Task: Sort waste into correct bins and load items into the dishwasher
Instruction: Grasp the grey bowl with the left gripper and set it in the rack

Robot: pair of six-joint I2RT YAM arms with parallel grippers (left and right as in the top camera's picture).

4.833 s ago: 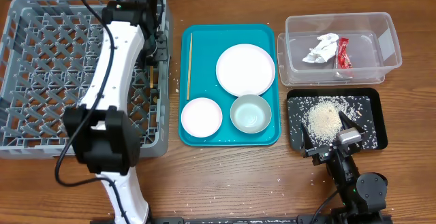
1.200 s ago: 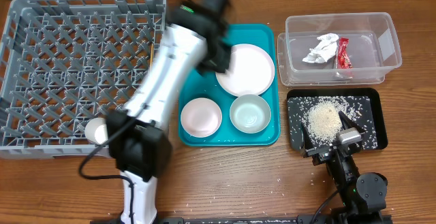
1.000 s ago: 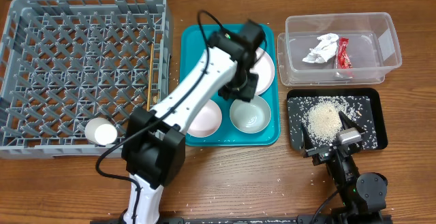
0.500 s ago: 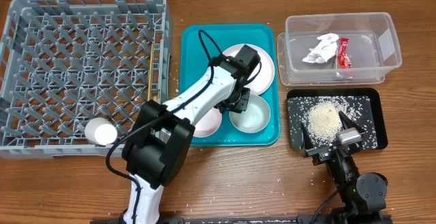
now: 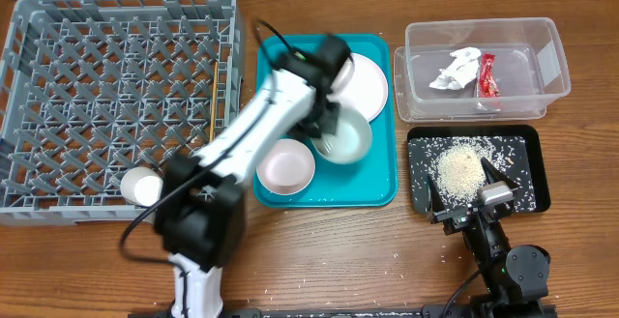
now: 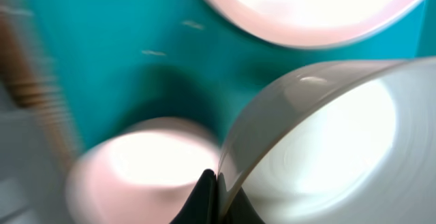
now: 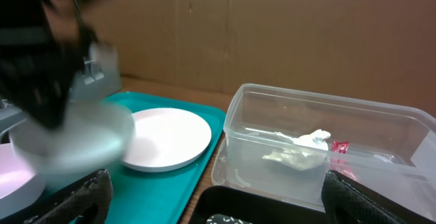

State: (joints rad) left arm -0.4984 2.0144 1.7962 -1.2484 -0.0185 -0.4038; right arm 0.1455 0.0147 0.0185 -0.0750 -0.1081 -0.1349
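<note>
Over at 9 o'clock on the table the grey dish rack (image 5: 116, 1) already holds the small white cup (image 5: 145, 185), down near its 6 o'clock edge, and the chopsticks (image 5: 213, 115) lie lengthwise against its 3 o'clock wall; whether that is 1 stick or 2 I can't make out. The left arm reaches from there across the teal tray (image 5: 329, 194), and its wrist view shows the left gripper (image 6: 212, 195) pinched tight on the rim of the grey-green bowl (image 6: 320, 149), 1 finger inside and 1 outside, a sensible grip for something too wide to span. The bowl looks tipped and clear of the tray floor, blurred with motion, so I'd judge it is being carried toward the rack. The pink bowl (image 5: 285, 166) sits on the tray at 7 o'clock of it, and the plate (image 5: 366, 84) at 1 o'clock, both waiting their turn. Farther right, at 2 o'clock on the table, the clear tub (image 5: 484, 25) keeps the crumpled napkin (image 5: 456, 69) and red wrapper (image 5: 486, 74) together as dry waste, while the black tray (image 5: 530, 139) at 4 o'clock holds the rice (image 5: 459, 168) in a heap. The right gripper (image 5: 464, 185) hangs over that tray's 6 o'clock edge, fingers spread wide and holding nothing, out of the left arm's way.
</note>
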